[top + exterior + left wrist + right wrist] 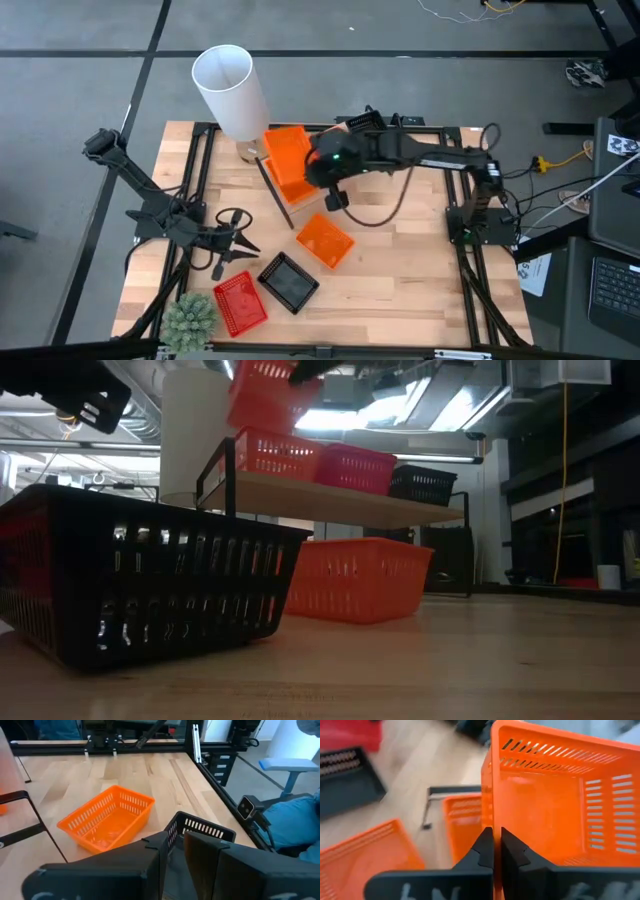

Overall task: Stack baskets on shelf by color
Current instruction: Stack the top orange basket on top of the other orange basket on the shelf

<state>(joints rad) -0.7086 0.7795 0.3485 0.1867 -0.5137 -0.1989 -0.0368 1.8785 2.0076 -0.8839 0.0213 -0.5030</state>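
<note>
My right gripper (pixel 312 162) (pixel 496 837) is over the shelf's left end (pixel 330 500), shut on an orange basket (pixel 285 152) (pixel 262 390) (pixel 555 805) that is tilted in the air. Under it another orange basket (pixel 280 455) (pixel 462 820) sits on the shelf board, with a red basket (pixel 355 468) and a black basket (pixel 422 484) in a row beside it. My left gripper (pixel 232 245) (pixel 175 847) hovers near the table's left side with a narrow gap between its fingers, touching nothing. My right gripper pinches one side wall of the orange basket, at its rim (pixel 492 815), between the two fingers, one finger inside the basket and one outside. The basket is lifted clear and tilted, above the orange basket on the shelf.
Resting on their bottoms on the tabletop: an orange basket (pixel 325 240) (pixel 107 817) in the middle, a black basket (pixel 288 280) (pixel 140 590) and a red basket (pixel 240 302) near the front edge. A green plant (pixel 190 315) stands front left, a tall white cylinder (pixel 230 90) beside the shelf.
</note>
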